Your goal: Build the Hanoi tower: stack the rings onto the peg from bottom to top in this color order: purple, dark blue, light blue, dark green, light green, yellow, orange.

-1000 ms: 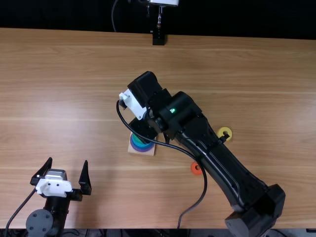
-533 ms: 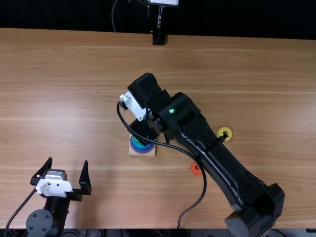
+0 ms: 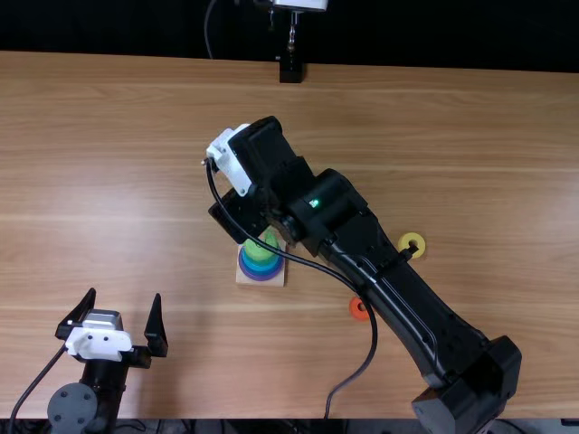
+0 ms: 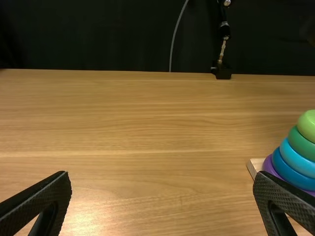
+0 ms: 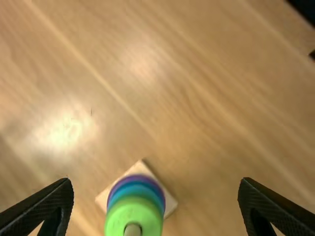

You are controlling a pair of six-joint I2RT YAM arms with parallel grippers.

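Evidently purple ring (image 4: 269,168), dark blue ring (image 4: 288,168), light blue ring (image 4: 295,158), dark green ring (image 4: 299,143) and light green ring (image 4: 308,126) sit stacked on peg (image 5: 133,230), widest lowest, in your asked order. Yellow ring (image 3: 405,240), orange ring (image 3: 354,309) lie apart on desk (image 3: 136,154), likely for last turns. Your right gripper (image 5: 156,181): spread wide, empty, clear of stack. Your left gripper (image 4: 161,173): spread, empty too.

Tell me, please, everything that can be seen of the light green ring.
The light green ring is round and smooth, with rounded edges and a faint gloss, and looks like plastic. It lies flat as the topmost ring, resting on the dark green ring. The peg comes up through its central hole.
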